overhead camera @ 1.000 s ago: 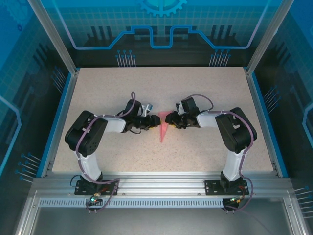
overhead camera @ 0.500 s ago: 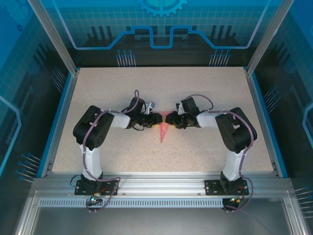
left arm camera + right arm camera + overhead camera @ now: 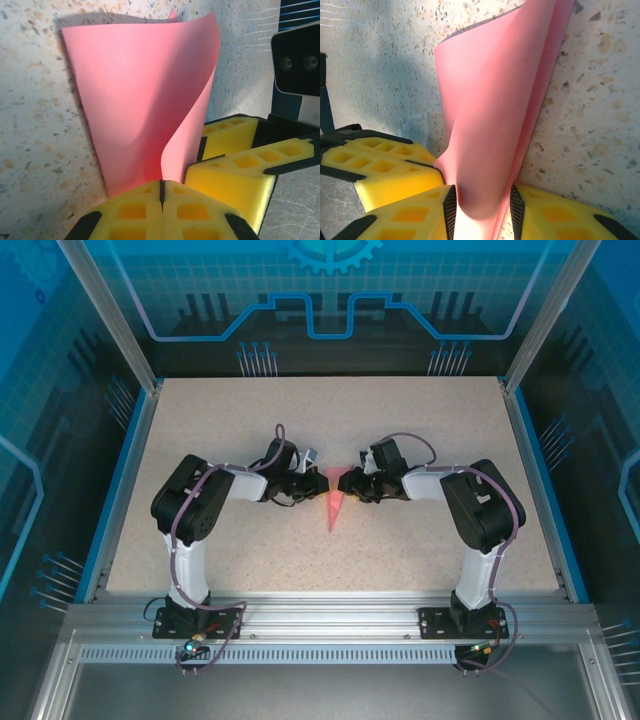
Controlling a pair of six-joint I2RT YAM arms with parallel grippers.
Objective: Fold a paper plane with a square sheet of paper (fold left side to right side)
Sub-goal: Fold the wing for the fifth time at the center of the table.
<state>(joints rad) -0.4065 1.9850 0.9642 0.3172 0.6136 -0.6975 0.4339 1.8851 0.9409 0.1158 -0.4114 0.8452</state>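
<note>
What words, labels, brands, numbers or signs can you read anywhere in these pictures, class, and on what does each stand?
None can be read.
Pink paper: plain, no print.
Yellow pads of the left tool and right tool: blank.
Blue back panel: line drawings and a gear shape, no letters.
Small tags at the arm bases: too small to read.

The paper plane (image 3: pixel 334 502) lies mid-surface (image 3: pixel 400 430), its tip toward the arm bases. The left pincer (image 3: pixel 313 483) sits at its left, the right pincer (image 3: pixel 346 482) at its right, both touching its middle.
</note>
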